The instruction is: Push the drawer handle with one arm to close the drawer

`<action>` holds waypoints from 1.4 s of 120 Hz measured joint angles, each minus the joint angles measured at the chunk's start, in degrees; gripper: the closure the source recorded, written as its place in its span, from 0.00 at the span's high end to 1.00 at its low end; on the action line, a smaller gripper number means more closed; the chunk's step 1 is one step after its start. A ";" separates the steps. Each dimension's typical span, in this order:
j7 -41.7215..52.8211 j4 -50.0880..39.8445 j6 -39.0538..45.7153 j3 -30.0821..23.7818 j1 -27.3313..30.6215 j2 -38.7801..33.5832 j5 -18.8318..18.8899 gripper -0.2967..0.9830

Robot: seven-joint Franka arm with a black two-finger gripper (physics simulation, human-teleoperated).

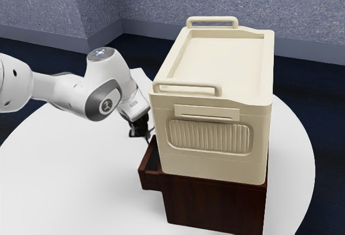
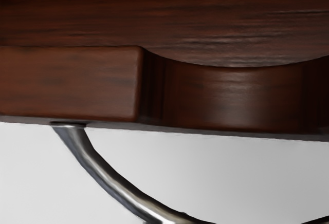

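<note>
My gripper point(image 1: 139, 129) hangs at the outer end of the pulled-out drawer point(image 1: 150, 180), close to its front and partly above it. The dark wooden drawer sticks out of its cabinet point(image 1: 213, 205) toward the exterior view's left, so it stands partly open. In the wrist view the drawer front point(image 2: 67, 82) has a scooped-out top edge, and a curved metal handle point(image 2: 105, 178) projects from its outer face. Whether my hand touches the handle cannot be made out.
A large cream-coloured case point(image 1: 210, 162) with raised rails rests on top of the cabinet, rising right beside my hand. Both stand on a round white table point(image 1: 70, 175). Something white lies behind my hand, next to the case.
</note>
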 joint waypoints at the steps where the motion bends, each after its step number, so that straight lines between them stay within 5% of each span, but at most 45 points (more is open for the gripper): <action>1: 0.02 0.00 0.13 0.00 -0.03 0.00 -0.09 0.15; 110: 2.67 -0.38 10.88 -0.12 -4.99 2.48 -7.11 0.15; 151: 1.86 3.46 6.95 2.45 0.95 2.62 -6.77 0.15; 168: -0.97 11.31 -0.86 3.06 0.86 2.52 -2.80 0.16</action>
